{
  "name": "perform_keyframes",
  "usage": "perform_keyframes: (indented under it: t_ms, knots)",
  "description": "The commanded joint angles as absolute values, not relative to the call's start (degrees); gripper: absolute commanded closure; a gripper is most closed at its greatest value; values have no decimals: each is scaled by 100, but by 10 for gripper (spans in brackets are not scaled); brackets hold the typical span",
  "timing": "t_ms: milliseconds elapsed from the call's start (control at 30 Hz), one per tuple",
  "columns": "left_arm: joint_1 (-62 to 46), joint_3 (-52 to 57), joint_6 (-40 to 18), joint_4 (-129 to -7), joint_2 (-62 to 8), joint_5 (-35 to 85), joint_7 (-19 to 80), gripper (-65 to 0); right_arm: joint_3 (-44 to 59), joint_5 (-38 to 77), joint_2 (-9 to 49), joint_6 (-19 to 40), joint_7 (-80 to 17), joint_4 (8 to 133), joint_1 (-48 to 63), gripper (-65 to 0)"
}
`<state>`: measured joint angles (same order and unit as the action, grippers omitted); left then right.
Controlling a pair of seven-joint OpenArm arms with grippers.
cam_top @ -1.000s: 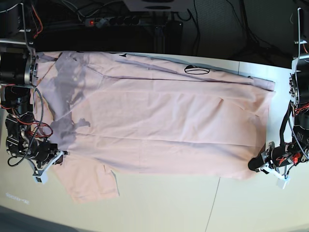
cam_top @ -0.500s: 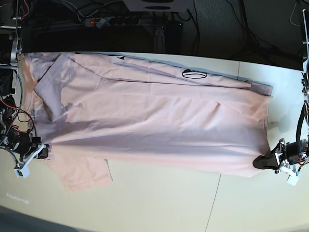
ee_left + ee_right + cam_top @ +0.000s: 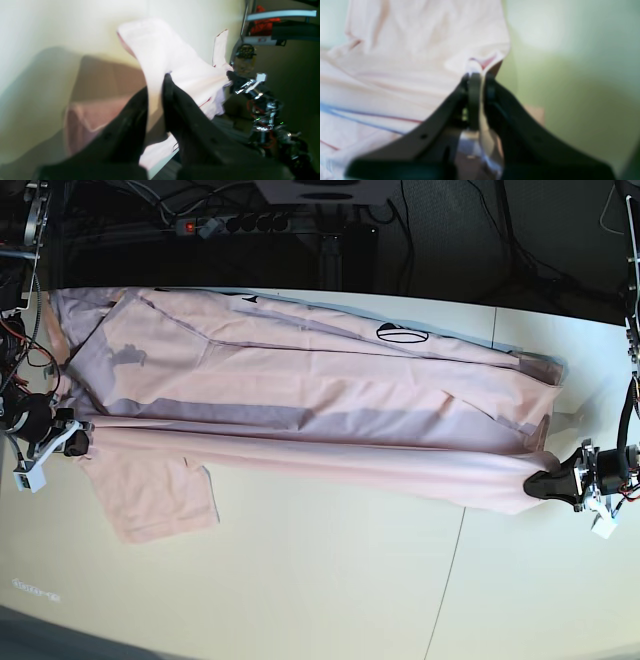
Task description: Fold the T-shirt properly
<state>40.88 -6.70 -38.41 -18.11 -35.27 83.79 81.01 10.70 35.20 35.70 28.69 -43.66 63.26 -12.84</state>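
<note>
Over pale table (image 3: pixel 330 580), both fingers (image 3: pixel 172 100) (image 3: pixel 473 92) pinch T-shirt (image 3: pixel 330 400) edges.

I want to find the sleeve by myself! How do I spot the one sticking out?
Start at the pale table and the big pale pink cotton T-shirt stretched across it. In the base view, its short sleeve pokes out at the lower left, lying flat, alone below the raised edge.
</note>
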Motion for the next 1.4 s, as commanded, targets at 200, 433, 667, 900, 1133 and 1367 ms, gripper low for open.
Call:
perform_keyframes:
  t_ms: [200, 433, 667, 900, 1133, 1367]
  knots:
    - [3747, -652, -4000, -2228, -3717, 8500, 8000, 0, 1264, 3496, 3760, 3046, -4254, 6777, -978, 0]
    - [3048, -652, -4000, -3197, -3747, 8500, 8000, 0, 1264, 3494, 3760, 3044, -4289, 6788, -825, 0]
    - [2858, -652, -4000, -3371, -3747, 8500, 8000, 0, 1264, 3485, 3719, 3039, -4289, 6735, -565, 0]
    - [2856, -652, -4000, -3371, -3747, 8500, 8000, 0, 1264, 3435, 3701, 3022, -4278, 6733, -519, -320]
    - [2858, -652, -4000, -3389, -3747, 8500, 8000, 0, 1420, 3603, 3701, 3022, -4272, 6746, -956, -378]
    - [2858, -652, -4000, -3791, -3747, 8500, 8000, 0, 1514, 3577, 3667, 3022, -4397, 6606, -1680, -378]
